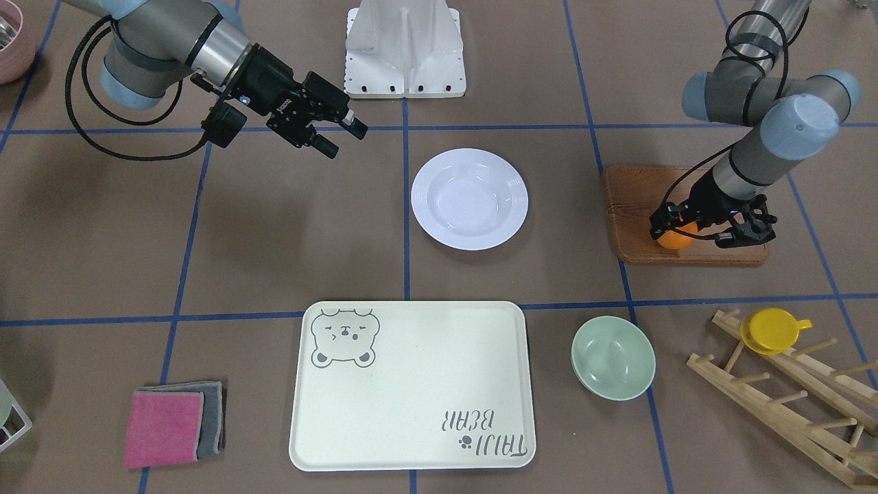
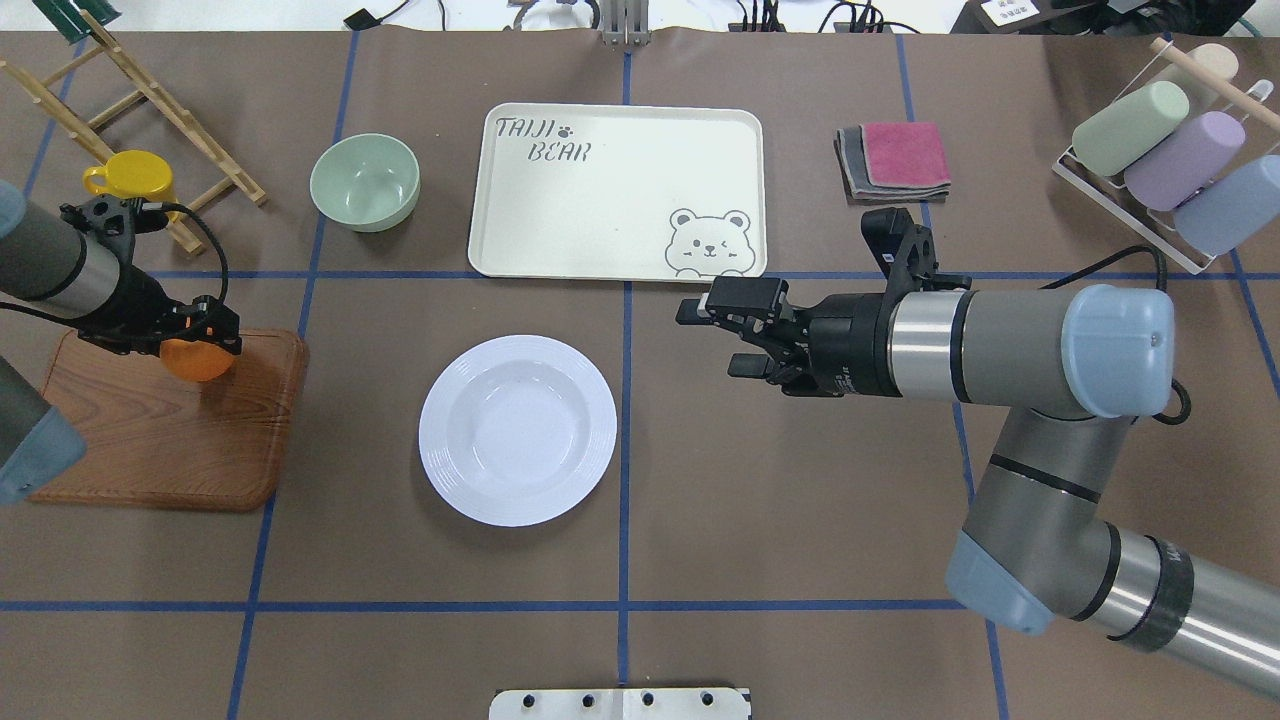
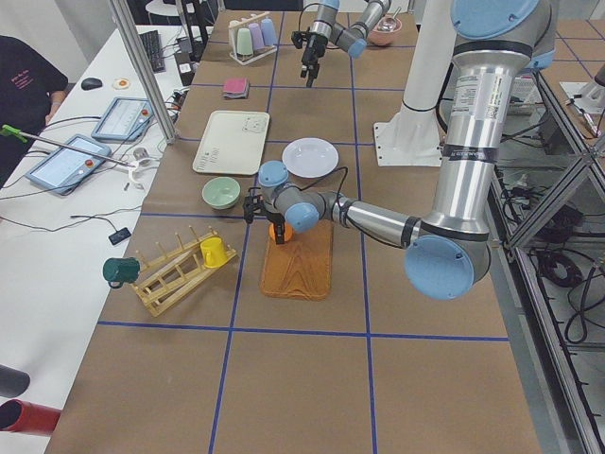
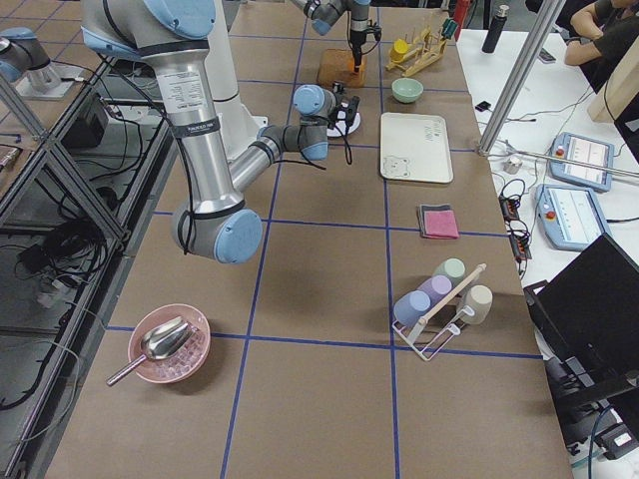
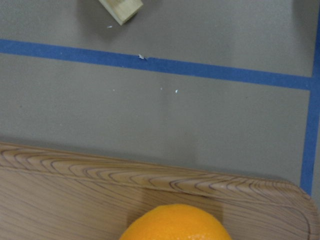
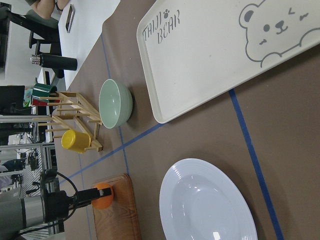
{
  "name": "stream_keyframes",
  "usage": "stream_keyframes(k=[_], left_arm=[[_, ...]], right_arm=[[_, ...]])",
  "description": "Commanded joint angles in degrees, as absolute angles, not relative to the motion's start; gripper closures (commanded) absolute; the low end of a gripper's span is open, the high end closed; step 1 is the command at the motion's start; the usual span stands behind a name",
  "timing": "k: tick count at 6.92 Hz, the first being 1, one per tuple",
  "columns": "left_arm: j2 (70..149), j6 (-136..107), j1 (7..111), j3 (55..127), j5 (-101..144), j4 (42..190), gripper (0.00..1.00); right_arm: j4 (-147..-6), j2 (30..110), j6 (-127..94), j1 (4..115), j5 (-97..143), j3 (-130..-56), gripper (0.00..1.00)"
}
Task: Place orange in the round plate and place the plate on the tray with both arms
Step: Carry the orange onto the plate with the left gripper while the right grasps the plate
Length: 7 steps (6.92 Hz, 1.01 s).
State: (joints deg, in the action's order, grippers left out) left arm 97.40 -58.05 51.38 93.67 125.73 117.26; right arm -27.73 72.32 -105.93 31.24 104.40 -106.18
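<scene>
The orange is at the far end of the brown wooden board, with my left gripper down over it and its fingers closed against its sides. From the left wrist view only the top of the orange shows, inside the board's edge. The white round plate sits empty at the table's middle. Beyond it lies the empty cream bear tray. My right gripper hovers open to the right of the plate, pointing at it, holding nothing.
A pale green bowl stands left of the tray. A wooden rack with a yellow cup is at the far left. Folded pink and grey cloths and a cup rack are at the far right.
</scene>
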Motion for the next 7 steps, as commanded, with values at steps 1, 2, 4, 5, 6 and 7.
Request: stream_keyframes(k=[1, 2, 4, 5, 6, 7], left_arm=[[101.65, -58.79, 51.33, 97.18, 125.51, 110.27, 0.28], [107.34, -63.67, 50.81, 99.99, 124.99, 103.08, 0.28], [111.42, -72.98, 41.72, 104.49, 117.31, 100.73, 0.28], [115.27, -76.87, 37.31, 104.41, 115.33, 97.68, 0.28], [118.27, -79.51, 33.70, 104.24, 111.75, 95.91, 0.28], [118.56, -80.85, 30.88, 103.98, 109.97, 96.06, 0.28]], right_arm=[[-22.35, 72.16, -105.13, 27.01, 100.05, -102.42, 0.00], [-18.06, 70.51, -100.16, 20.46, 89.06, -98.56, 0.00], [-17.49, 68.38, -98.44, 17.67, 85.61, -93.98, 0.00], [-17.58, 68.47, -98.18, 17.67, 85.52, -92.82, 0.00], [-18.19, 68.03, -98.09, 17.67, 85.43, -91.16, 0.00], [-18.37, 66.20, -98.09, 17.67, 85.34, -88.88, 0.00]])
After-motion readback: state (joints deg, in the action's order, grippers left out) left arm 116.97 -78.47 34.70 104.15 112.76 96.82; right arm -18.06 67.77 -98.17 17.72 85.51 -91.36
